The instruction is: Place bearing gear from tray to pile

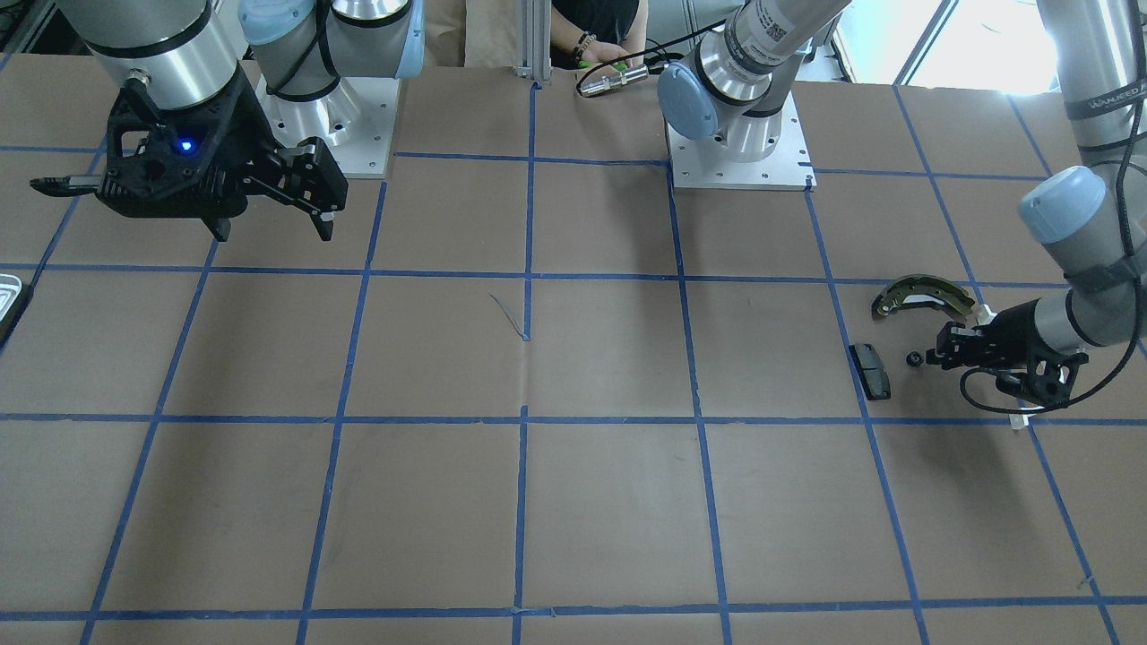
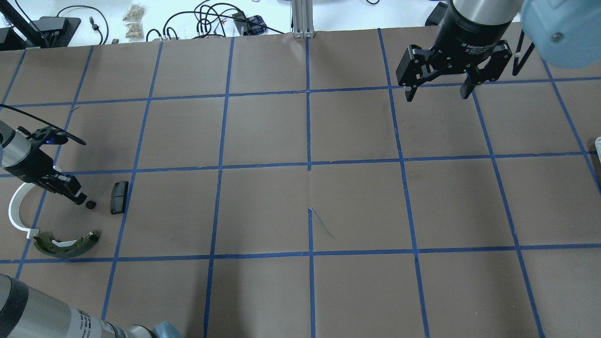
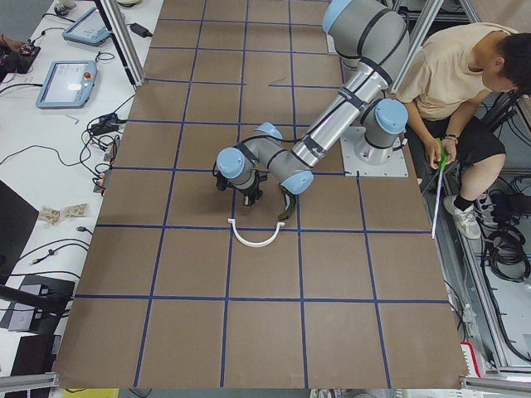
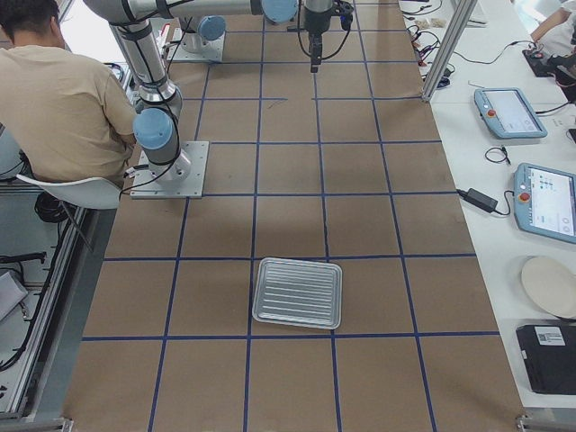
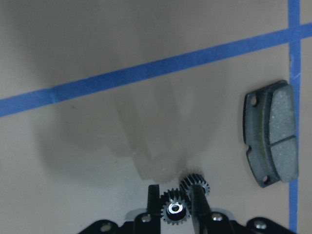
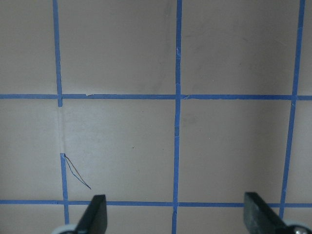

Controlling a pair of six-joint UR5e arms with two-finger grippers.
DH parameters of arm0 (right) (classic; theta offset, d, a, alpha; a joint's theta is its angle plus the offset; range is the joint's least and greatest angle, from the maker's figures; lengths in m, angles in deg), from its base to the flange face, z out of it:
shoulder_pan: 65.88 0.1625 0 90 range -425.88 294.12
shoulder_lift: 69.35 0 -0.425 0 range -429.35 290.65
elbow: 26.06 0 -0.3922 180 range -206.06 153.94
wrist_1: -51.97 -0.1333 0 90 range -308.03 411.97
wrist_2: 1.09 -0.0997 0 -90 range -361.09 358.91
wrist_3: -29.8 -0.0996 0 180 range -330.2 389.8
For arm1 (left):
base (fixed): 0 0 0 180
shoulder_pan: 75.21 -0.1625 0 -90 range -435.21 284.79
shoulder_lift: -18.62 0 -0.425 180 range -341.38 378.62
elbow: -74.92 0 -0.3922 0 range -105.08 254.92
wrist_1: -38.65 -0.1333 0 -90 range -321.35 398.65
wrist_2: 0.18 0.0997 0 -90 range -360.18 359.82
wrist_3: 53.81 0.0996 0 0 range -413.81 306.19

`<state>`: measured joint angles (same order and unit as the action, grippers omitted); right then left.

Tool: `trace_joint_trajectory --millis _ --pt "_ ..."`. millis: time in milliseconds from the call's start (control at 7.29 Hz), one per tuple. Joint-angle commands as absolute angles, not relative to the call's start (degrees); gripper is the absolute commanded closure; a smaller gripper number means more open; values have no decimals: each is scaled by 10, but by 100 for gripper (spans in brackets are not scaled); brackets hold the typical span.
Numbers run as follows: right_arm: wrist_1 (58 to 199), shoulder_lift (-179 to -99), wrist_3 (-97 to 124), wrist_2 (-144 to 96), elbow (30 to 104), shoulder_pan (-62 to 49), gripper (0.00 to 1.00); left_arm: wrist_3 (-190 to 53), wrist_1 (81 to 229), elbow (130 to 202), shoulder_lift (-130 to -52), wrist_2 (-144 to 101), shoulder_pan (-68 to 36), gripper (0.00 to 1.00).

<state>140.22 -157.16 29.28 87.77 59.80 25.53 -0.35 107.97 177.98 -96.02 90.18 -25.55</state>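
My left gripper [image 2: 80,197] is low over the table at the pile, shut on the small dark bearing gear [image 5: 174,210]. In the left wrist view the gear sits between the two fingers [image 5: 197,200]. It also shows in the overhead view [image 2: 90,204] and the front view [image 1: 914,359]. The pile holds a black pad [image 2: 119,197], a brass-and-dark curved shoe [image 2: 65,244] and a white half-ring [image 2: 16,211]. My right gripper [image 2: 436,91] is open and empty, high over the far right side. The silvery tray [image 4: 297,292] appears empty.
Brown table with a blue tape grid. Arm bases [image 1: 739,143] are bolted at the robot's side. An operator [image 3: 448,75] sits by the bases. Cables and bags lie beyond the far table edge [image 2: 141,23].
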Motion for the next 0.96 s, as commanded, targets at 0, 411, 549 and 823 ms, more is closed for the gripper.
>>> trace_joint_trajectory --millis 0,411,549,823 --pt "1402 -1572 293 878 598 255 0 -4 1079 1778 -961 924 -256 89" --pt "1402 -1572 293 878 598 255 0 -11 1080 1774 -966 918 -252 12" --pt "1402 -1571 293 878 598 255 0 -13 1081 1770 -961 921 -249 12" --pt "1402 -1572 294 878 598 255 0 -93 1114 1724 -942 918 -217 7"
